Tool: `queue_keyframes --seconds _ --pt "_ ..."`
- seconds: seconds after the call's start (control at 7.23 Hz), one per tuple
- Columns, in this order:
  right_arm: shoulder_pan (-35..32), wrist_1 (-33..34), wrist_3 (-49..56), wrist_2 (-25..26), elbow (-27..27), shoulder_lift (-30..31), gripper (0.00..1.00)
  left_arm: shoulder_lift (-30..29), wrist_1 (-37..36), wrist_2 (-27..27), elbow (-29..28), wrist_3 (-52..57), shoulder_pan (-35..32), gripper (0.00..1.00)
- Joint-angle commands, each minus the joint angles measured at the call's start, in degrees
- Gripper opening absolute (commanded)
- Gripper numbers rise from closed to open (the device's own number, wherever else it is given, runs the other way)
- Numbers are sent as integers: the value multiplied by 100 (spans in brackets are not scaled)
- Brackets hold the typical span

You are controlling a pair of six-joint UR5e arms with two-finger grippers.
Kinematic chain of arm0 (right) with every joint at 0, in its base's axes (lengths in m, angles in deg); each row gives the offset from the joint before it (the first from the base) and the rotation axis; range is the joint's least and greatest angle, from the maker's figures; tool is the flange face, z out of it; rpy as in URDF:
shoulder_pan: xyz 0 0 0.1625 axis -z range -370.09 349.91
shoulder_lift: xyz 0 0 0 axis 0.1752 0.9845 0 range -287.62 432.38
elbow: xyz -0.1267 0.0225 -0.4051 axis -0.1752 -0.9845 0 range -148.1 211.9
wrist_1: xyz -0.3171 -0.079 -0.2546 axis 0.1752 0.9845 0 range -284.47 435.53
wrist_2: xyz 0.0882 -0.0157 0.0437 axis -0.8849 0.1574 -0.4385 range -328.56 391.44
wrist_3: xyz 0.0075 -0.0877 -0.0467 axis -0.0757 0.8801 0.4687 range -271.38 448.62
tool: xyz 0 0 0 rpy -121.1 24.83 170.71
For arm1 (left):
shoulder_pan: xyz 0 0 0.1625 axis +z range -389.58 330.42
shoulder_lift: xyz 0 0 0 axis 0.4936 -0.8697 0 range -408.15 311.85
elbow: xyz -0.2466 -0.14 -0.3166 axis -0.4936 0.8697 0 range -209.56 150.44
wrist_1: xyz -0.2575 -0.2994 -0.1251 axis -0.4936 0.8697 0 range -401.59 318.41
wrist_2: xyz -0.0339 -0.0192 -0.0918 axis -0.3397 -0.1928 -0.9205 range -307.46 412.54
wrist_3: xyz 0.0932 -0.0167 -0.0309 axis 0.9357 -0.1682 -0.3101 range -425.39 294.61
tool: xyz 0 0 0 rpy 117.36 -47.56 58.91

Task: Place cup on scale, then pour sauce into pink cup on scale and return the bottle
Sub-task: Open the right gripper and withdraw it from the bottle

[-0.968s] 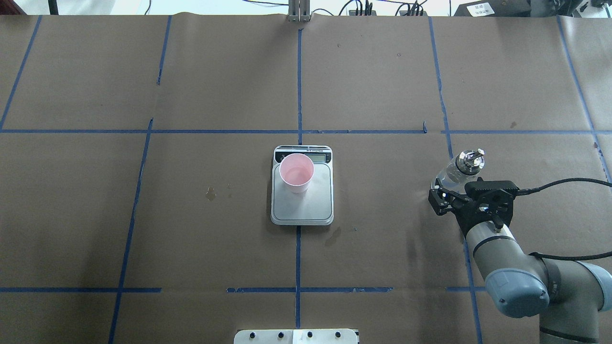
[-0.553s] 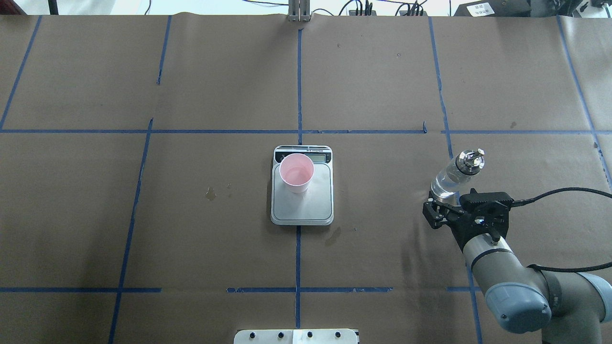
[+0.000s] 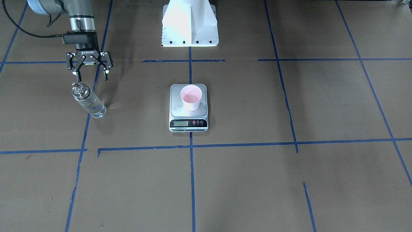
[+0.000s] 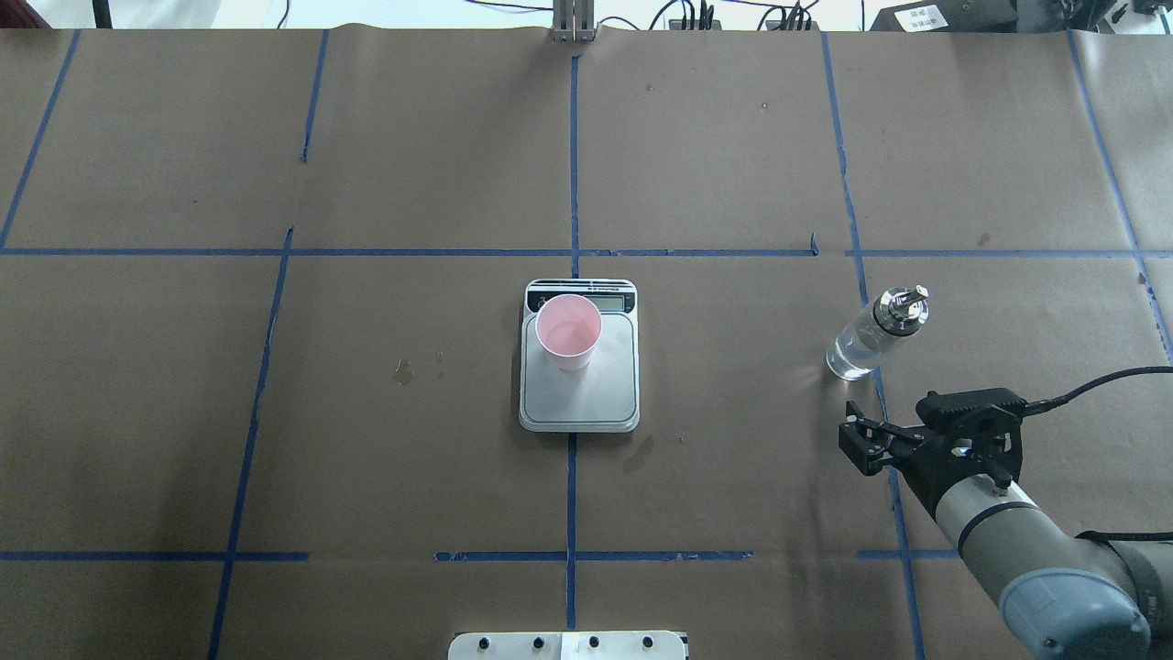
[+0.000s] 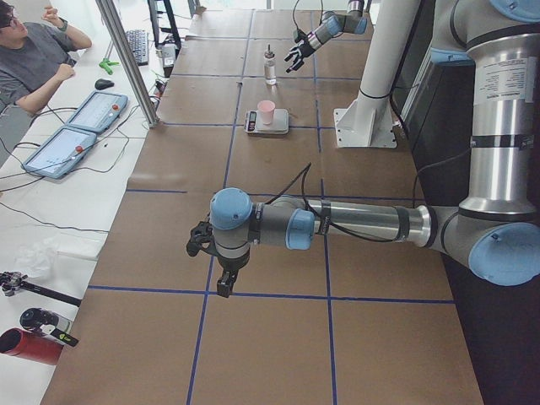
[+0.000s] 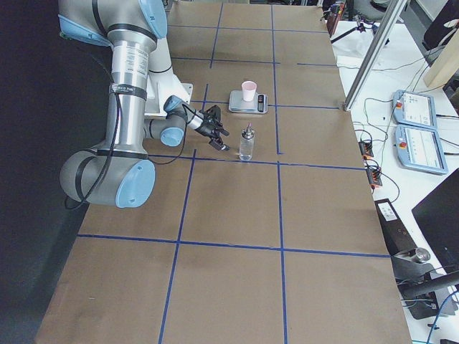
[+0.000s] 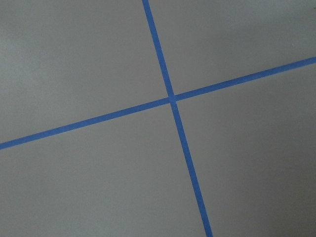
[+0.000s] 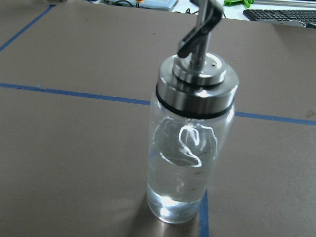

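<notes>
Brown paper table (image 4: 412, 165) with blue tape lines (image 4: 573, 183), a small dark spot (image 4: 402, 370) left of the middle, maybe a stain, a person (image 5: 29, 59) at upper left, two flat screens (image 5: 59, 152) just below

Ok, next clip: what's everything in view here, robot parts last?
cup: one, pale pink, upright on the scale's platform.
scale: one, steel and white, table centre.
bottle: one, clear glass, silver spout cap, upright on the table at the robot's right.
sauce: clear liquid, inside the bottle.
table: one, brown with blue tape grid.
operator: one, grey shirt, beside the table's left end.
right gripper: one, black, open, near the bottle, not touching.
left gripper: one, black, high over bare table; open or shut unclear.
</notes>
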Motion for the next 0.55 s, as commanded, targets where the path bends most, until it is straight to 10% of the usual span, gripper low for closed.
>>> queue_keyframes --seconds 0.0,0.42 --pt "-473 -50 811 -828 38 106 100 -2 3 0 -2 0 3 100" --pt "-2779 -638 2934 -3310 -434 221 100 24 12 0 7 9 -5 100"
